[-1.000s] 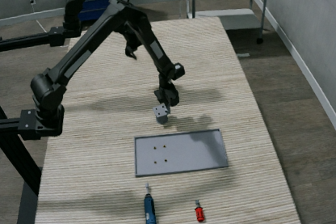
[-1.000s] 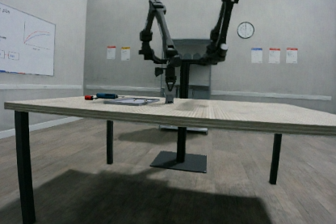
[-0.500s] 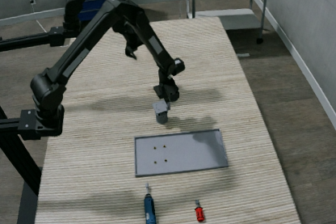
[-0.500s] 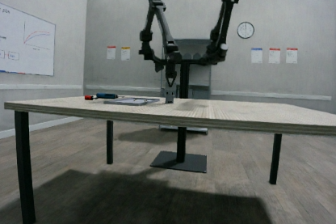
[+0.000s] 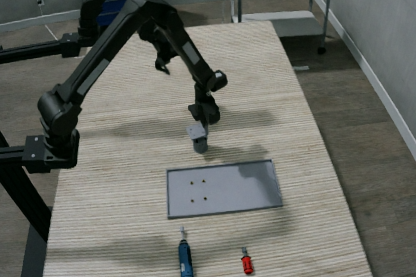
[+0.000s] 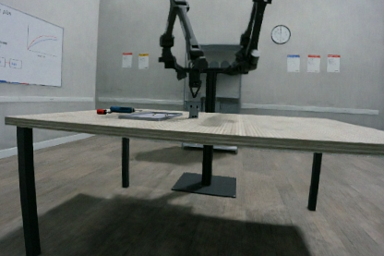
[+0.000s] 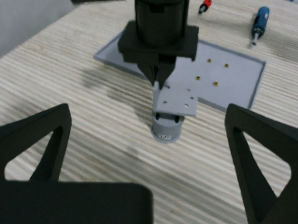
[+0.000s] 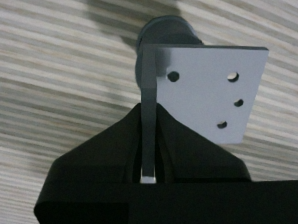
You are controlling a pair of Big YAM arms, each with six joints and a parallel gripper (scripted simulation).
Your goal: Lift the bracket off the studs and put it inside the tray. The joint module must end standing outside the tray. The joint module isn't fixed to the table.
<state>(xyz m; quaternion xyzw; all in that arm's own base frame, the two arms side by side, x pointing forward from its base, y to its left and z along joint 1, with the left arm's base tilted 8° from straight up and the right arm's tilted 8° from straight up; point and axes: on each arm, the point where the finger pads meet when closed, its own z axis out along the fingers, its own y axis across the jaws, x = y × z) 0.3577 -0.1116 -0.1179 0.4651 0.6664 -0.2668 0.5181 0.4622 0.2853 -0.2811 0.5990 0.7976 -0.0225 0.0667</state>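
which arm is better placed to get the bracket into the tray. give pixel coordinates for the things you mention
The right, I'd say: its fingers already grip the bracket [image 7: 176, 100] [image 8: 205, 90] near the tray [image 5: 225, 211] [image 7: 256, 89], while the left's open fingers hold nothing.

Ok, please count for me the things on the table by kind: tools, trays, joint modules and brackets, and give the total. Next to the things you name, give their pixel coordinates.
Tools: 2 (blue tool [image 5: 185, 260] [image 6: 122, 109] [image 7: 260, 21], red tool [image 5: 247, 264] [image 6: 101, 112] [image 7: 204, 7])
Trays: 1 (grey tray [image 5: 250, 187] [image 6: 152, 115] [image 7: 187, 70])
Joint modules: 1 (joint module [image 5: 200, 146] [image 7: 166, 131] [image 8: 167, 31])
Brackets: 1 (bracket [image 5: 195, 132] [image 6: 194, 107] [image 7: 175, 101] [image 8: 200, 95], held by the right gripper [image 5: 205, 121] [image 6: 195, 96] [image 7: 158, 86] [image 8: 148, 112])
Total: 5
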